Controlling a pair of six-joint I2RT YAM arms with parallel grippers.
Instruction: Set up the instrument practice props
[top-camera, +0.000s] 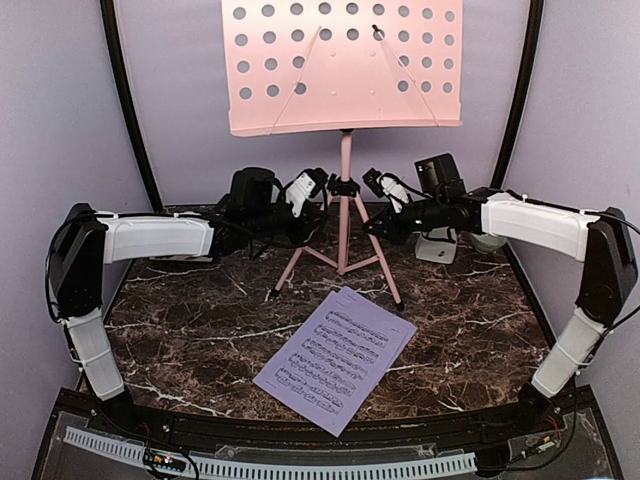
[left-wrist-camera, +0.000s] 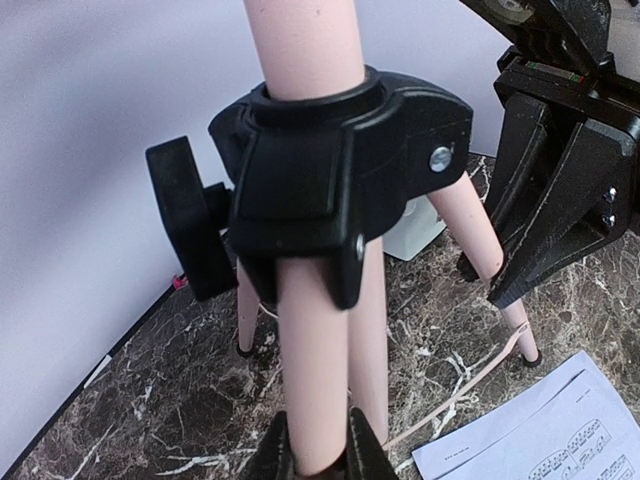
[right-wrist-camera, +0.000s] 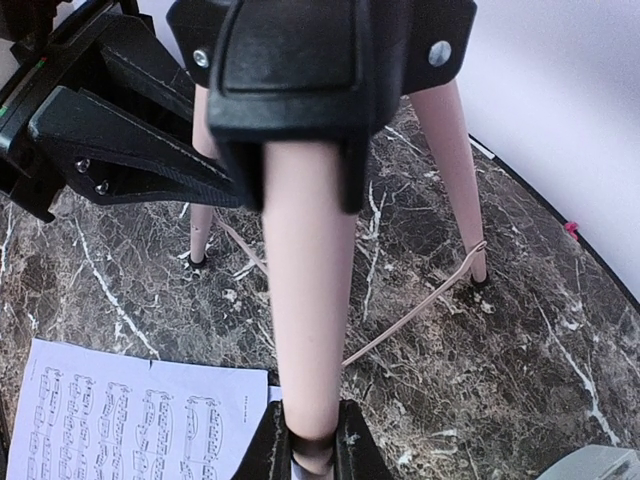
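The pink perforated music stand (top-camera: 343, 62) stands upright at the back centre on its tripod legs. My left gripper (top-camera: 306, 198) is shut on the front-left leg (left-wrist-camera: 318, 360) just below the black hub (left-wrist-camera: 330, 170). My right gripper (top-camera: 386, 198) is shut on the front-right leg (right-wrist-camera: 310, 300) under the same hub. The lavender sheet-music pages (top-camera: 335, 360) lie flat and overlapped on the marble in front of the stand; they also show in the left wrist view (left-wrist-camera: 545, 440) and the right wrist view (right-wrist-camera: 130, 420). The white metronome (top-camera: 437, 246) sits behind my right arm, partly hidden.
A small pale green bowl (top-camera: 487, 241) sits at the back right behind my right arm. Thin pink braces (right-wrist-camera: 420, 310) link the legs low down. Lavender walls and black frame posts (top-camera: 125, 100) close in the dark marble table (top-camera: 180, 340).
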